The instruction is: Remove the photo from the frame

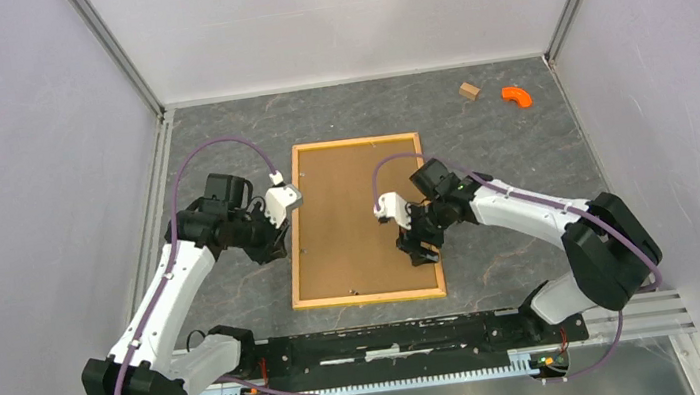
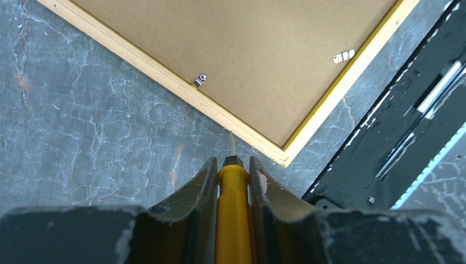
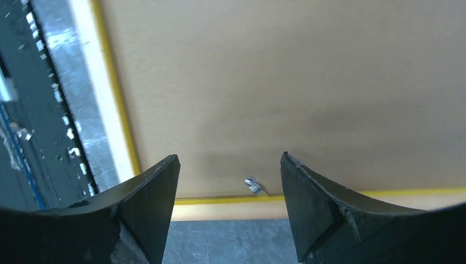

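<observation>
The frame (image 1: 357, 207) lies face down on the grey table, its brown board back up; the photo is hidden beneath it. My left gripper (image 1: 277, 247) is beside the frame's left edge, shut on a yellow-handled screwdriver (image 2: 233, 209). The screwdriver's thin tip points at the light wood edge (image 2: 242, 129) near the frame's corner. A small metal clip (image 2: 200, 80) sits further along that edge, another (image 2: 344, 56) on the adjoining side. My right gripper (image 1: 421, 247) is open and empty over the frame's right edge. A clip (image 3: 253, 185) lies between its fingers (image 3: 154, 209).
A small wooden block (image 1: 469, 91) and an orange curved piece (image 1: 516, 95) lie at the back right. The black base rail (image 1: 394, 338) runs along the near edge, close to the frame's near side. White walls enclose the table.
</observation>
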You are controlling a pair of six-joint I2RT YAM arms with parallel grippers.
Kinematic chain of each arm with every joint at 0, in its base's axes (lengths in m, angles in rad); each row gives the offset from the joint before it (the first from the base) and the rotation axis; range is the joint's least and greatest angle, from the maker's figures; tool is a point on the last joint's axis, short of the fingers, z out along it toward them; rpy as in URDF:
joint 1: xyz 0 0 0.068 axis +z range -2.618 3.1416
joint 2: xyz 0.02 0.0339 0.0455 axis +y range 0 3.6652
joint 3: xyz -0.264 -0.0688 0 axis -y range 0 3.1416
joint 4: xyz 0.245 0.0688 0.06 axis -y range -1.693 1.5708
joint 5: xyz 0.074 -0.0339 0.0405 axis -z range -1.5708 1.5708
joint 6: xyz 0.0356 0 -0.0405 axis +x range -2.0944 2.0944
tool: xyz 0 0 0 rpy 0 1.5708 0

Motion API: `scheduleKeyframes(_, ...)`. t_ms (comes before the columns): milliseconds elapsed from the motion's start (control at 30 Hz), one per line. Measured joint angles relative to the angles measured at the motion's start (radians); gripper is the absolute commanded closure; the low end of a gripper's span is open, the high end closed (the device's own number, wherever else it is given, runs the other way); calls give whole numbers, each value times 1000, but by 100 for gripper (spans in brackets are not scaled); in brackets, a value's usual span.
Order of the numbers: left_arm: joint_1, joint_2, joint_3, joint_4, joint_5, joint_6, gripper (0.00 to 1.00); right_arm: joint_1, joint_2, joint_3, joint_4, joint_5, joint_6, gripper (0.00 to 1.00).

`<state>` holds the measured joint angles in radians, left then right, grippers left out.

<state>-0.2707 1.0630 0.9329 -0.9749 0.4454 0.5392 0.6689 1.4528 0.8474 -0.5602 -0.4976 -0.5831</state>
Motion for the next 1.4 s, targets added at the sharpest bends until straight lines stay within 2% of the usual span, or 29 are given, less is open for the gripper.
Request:
scheduleKeyframes(300,-12,-1,-51,3,55,249,98,-227,55,43,48,2,138,25)
scheduleKeyframes(500,-35,26,-55,-25,111,454,98,-288,96,52,51,6,209,24)
scheduleKeyframes(633,-58,67,-55,-32,115,537,98,-325,139,72,52,8,249,25)
scheduleKeyframes(900,-91,129,-55,15,106,589,98,-367,191,131,56,17,316,29)
scheduleKeyframes(1400,-130,189,-55,84,54,615,98,-370,275,163,77,28,373,37)
